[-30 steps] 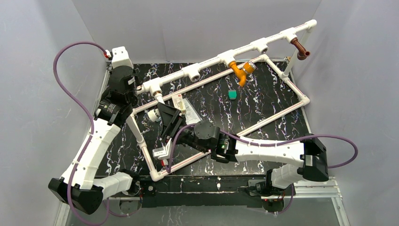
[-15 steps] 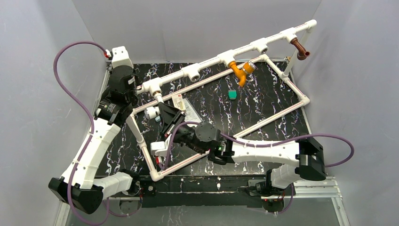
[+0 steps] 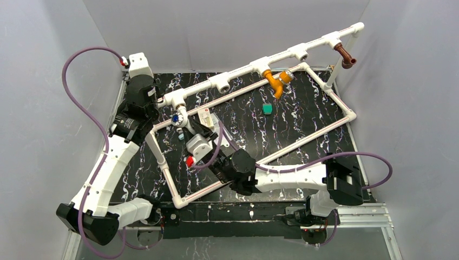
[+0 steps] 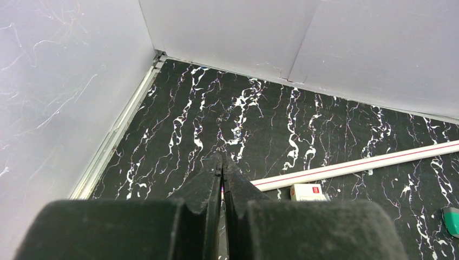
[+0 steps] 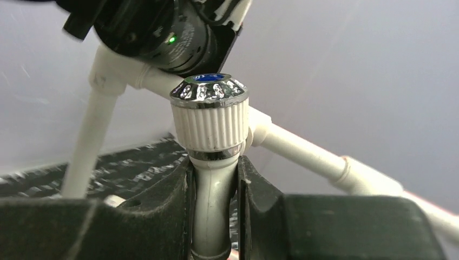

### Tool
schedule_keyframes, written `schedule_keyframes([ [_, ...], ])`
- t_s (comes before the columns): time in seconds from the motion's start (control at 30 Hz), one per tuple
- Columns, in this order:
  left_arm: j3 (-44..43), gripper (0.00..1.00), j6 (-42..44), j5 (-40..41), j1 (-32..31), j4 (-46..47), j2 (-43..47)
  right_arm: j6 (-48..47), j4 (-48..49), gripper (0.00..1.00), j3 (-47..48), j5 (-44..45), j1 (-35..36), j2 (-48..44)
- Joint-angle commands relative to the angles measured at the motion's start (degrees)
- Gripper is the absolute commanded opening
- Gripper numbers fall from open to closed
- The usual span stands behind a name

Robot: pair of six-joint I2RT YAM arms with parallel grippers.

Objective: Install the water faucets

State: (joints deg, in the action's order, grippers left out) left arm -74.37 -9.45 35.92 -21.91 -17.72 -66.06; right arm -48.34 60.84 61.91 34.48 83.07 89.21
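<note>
The right pincer (image 5: 215,169) pinches the white faucet (image 5: 210,122) by its pale stem, one black finger (image 5: 176,200) on each side. The ribbed white knob, with its shiny cap and blue centre, stands clear above the fingertips. In the overhead view this faucet sits at the far left of the scene, just under the leftmost T-fitting (image 3: 176,99) of the white pipe frame (image 3: 241,74). Whether it is seated in the fitting cannot be told. The right arm reaches towards it from the near right, crossing the frame's lower rail.

The left pincer (image 4: 222,170) is pressed together with nothing between its fingers. It hangs above the black marbled worktop (image 3: 303,119) at the far left, close to that same end of the frame. Its own camera shows a run of white pipe with a red line and a small white labelled box (image 4: 307,191) lying beside it.

Further right along the raised rail, the orange faucet (image 3: 277,81) hangs from a middle T-fitting, spout pointing down. The reddish-brown faucet (image 3: 345,56) sits at the far right end of the frame. A small teal piece (image 3: 267,109) lies on the worktop near the orange faucet, apart from both arms.
</note>
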Motion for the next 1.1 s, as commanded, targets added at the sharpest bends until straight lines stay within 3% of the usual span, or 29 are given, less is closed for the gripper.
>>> schedule_keyframes([
  [0.0, 6.5, 0.00, -0.7, -4.1, -1.8, -19.6, -5.7, 23.9, 15.3, 0.01, 1.4, 8.2, -0.3, 0.2],
  [0.33, 6.6, 0.00, -0.7, -4.7, -1.8, -19.8, -5.4, 62.3, 18.1, 0.01, 0.8, 21.1, -0.3, 0.5],
  [0.57, 6.5, 0.00, -0.7, -4.9, -1.8, -19.9, -5.2, 90.9, 7.1, 0.01, 0.7, 25.5, -0.3, -1.3],
  [0.73, 6.5, 0.00, -0.7, -5.0, -1.8, -20.0, -5.5, 116.4, -7.9, 0.01, 1.3, 25.7, -0.4, -3.4],
  [1.07, 6.9, 0.00, -0.8, -5.3, -1.8, -20.0, -5.5, 135.6, -12.5, 0.01, -1.3, 23.1, -0.5, -6.9],
])
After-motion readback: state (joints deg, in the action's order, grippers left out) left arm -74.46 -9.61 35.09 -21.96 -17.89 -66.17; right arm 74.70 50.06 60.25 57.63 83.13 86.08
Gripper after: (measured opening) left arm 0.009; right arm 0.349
